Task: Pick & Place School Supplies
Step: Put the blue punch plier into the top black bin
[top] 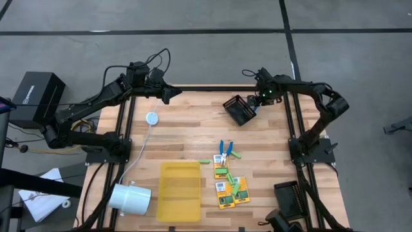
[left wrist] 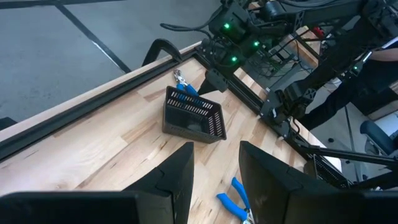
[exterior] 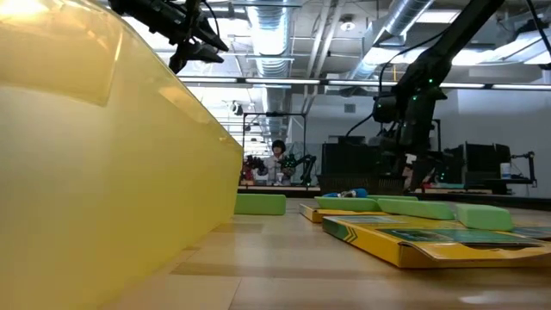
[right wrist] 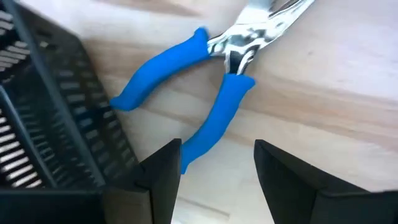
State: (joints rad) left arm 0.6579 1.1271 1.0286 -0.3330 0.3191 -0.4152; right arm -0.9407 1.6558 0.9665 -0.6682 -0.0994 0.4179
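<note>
I saw my right gripper (right wrist: 214,171) with jaws apart, holding nothing, over blue-handled pliers (right wrist: 205,93) beside the mesh tray (top: 239,109). Left gripper (left wrist: 214,168) open, empty. Most supplies (top: 228,183) were still unsorted — little was done.

Wooden table (top: 187,129) – on it: yellow tray (top: 179,191), mesh basket (top: 239,109), blue-handled tools (top: 225,150), crayon boxes (top: 230,190), green sticks (top: 236,155).

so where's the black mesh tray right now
In the high view the black mesh tray sits tipped near the back edge of the table, just right of centre, just under the right gripper, with blue-handled pliers lying on the wood right behind it.
</note>
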